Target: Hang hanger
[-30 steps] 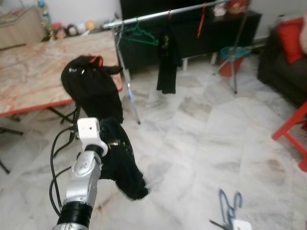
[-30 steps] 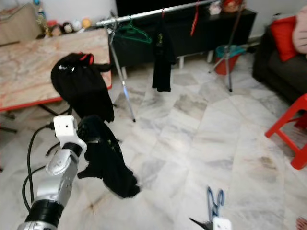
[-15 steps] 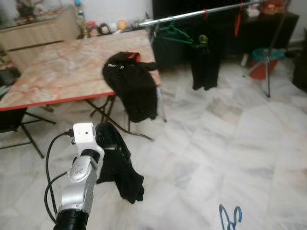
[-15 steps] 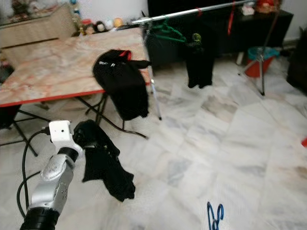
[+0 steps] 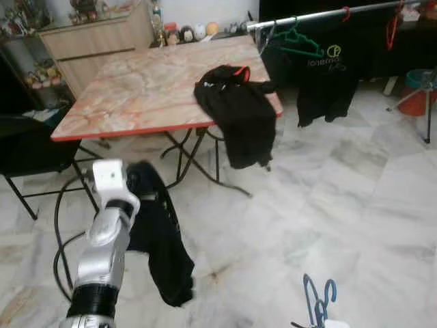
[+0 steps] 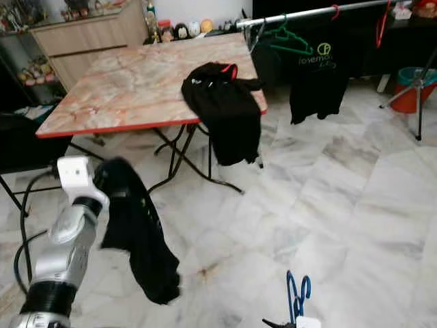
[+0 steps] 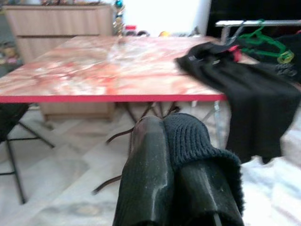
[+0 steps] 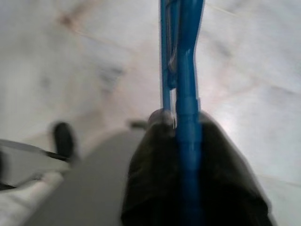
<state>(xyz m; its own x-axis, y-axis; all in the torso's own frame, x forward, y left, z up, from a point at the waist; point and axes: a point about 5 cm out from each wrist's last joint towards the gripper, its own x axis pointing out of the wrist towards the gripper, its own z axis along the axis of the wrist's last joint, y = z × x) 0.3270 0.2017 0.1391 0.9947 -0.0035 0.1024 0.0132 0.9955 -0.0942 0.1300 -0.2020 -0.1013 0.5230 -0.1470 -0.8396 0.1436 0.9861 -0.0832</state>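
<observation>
My left pincer [image 7: 176,188] is raised in front of me and clenched on a black knitted garment [image 5: 158,246], which hangs down from it over the pale marble floor [image 5: 341,205]. My right pincer [image 8: 181,155] is low at my right side and grasps a blue plastic hanger [image 5: 317,304]; in the right wrist view its two black fingers [image 8: 155,174] press against the blue bar on both sides.

Ahead of me stands a folding tabletop of reddish marble pattern with a red edge [image 5: 150,82]. Another black garment with red trim [image 5: 239,113] lies over its near right corner and drapes down the side. Behind the tabletop runs a silver clothes rail [image 5: 321,14]. On it hang a green hanger [image 5: 297,42] and a black T-shirt with yellow print [image 5: 328,75]. A black chair [image 5: 27,147] stands at the left of the tabletop.
</observation>
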